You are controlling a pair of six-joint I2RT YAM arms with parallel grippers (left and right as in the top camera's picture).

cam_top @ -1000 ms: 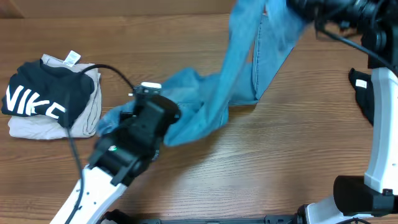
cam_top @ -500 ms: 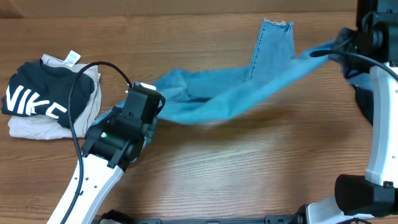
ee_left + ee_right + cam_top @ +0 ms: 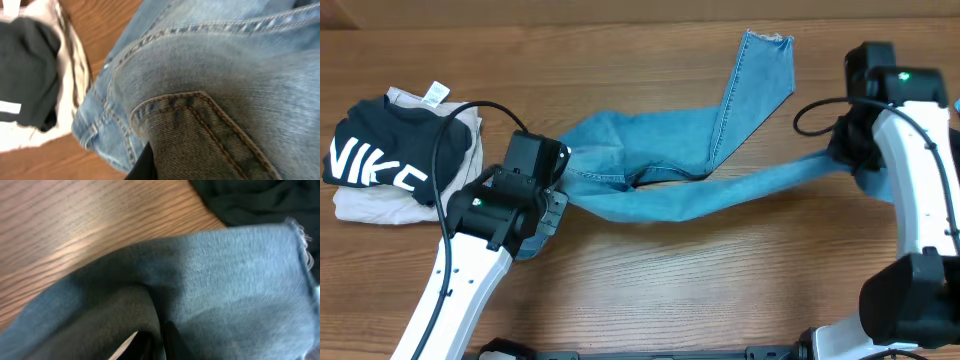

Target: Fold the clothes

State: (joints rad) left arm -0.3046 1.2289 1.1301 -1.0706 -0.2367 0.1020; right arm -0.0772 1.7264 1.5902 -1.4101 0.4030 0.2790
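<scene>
Left gripper (image 3: 143,167) and right gripper (image 3: 156,342) each appear clamped on the jeans (image 3: 670,185), mid-spreading; next, lay the held leg flat on the table (image 3: 720,290).

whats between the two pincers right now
Only the jeans, spanning the table from left pincer to right pincer; the overhead view shows it.

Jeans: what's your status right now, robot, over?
Left gripper shut on jeans, waist end; right gripper shut on one leg, short of its hem. Jeans strung between them, other leg flat. Black garment beside right gripper.
</scene>
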